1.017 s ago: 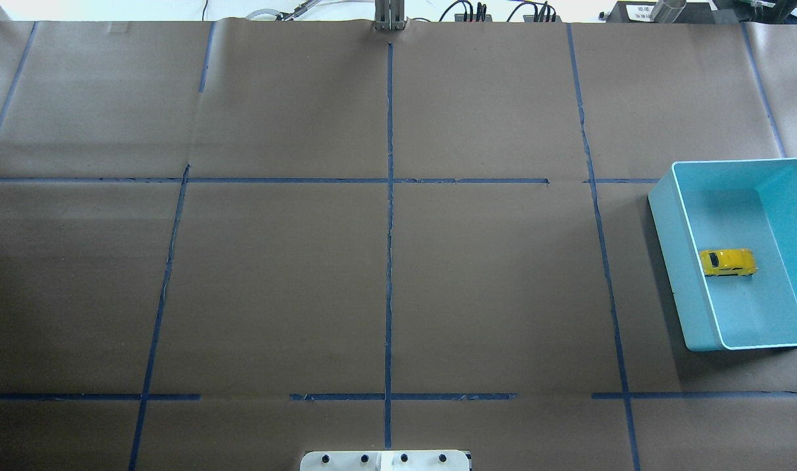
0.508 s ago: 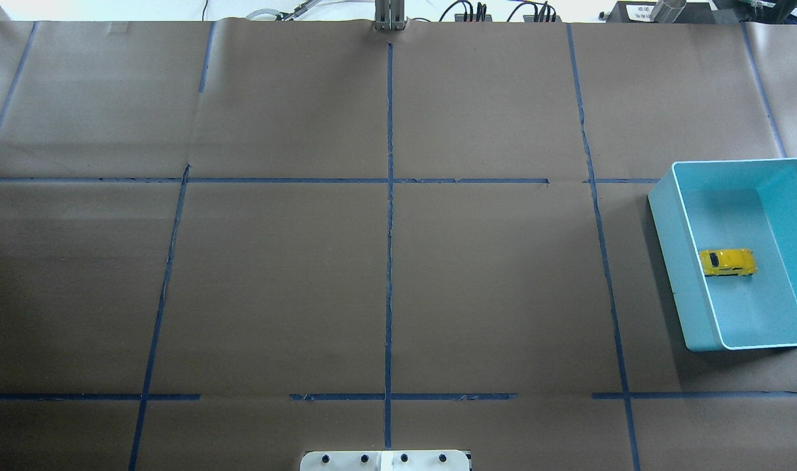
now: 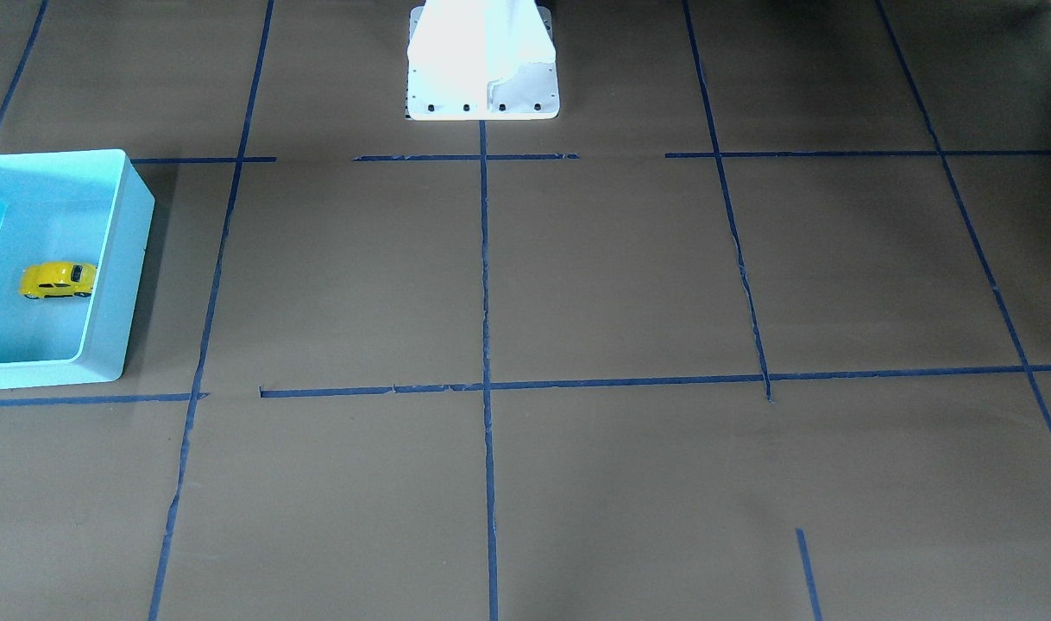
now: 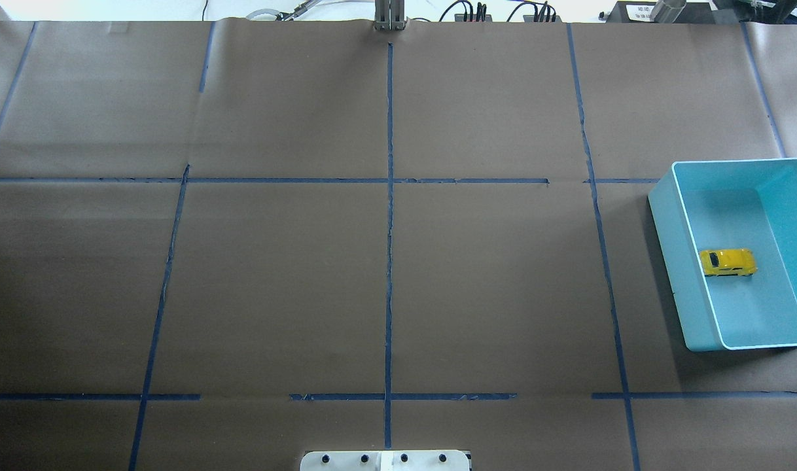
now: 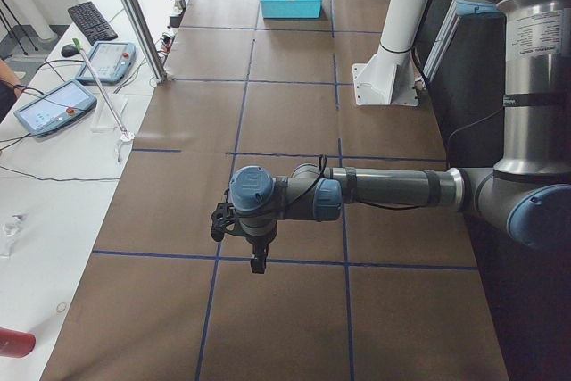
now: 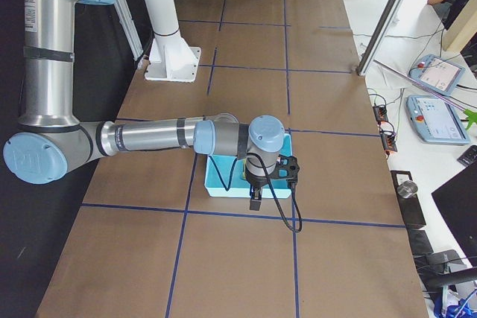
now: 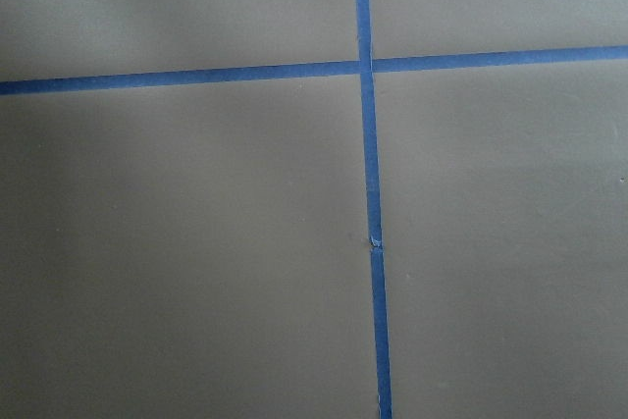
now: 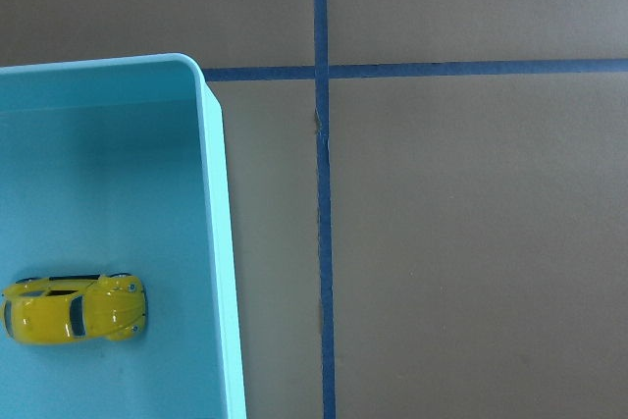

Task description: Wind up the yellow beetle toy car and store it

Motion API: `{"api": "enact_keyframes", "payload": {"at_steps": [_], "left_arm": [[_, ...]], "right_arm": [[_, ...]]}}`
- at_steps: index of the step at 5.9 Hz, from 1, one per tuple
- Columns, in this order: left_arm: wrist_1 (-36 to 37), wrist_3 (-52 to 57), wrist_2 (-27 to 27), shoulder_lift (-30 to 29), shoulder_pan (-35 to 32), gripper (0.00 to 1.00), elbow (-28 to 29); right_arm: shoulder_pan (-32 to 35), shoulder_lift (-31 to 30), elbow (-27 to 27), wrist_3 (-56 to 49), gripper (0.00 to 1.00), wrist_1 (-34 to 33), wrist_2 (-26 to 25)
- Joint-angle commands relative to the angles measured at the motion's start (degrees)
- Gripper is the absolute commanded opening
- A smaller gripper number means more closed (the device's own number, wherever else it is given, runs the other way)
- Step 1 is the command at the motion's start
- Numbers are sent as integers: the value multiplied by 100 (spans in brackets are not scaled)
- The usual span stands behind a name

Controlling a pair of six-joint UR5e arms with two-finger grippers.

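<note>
Silver-grey arms, blue joint caps

At the right end of the counter, the teal bin is open on top; its walls ring the yellow beetle toy car, which lies close to the inward wall; bare bin floor flanks its other sides.

Overhead: behind robot base, looking down. Front-facing: opposite side, mirrored. Side views: either end, oblique. Wrist views: close, straight down. Teal bin shared by overhead, front-facing, right wrist
</note>
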Motion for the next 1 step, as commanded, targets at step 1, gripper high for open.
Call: {"api": "enact_keyframes", "payload": {"at_steps": [1], "left_arm": [[-6, 0, 0, 1, 0, 100, 1]], "right_arm": [[0, -7, -3, -2, 100, -2, 0]]}}
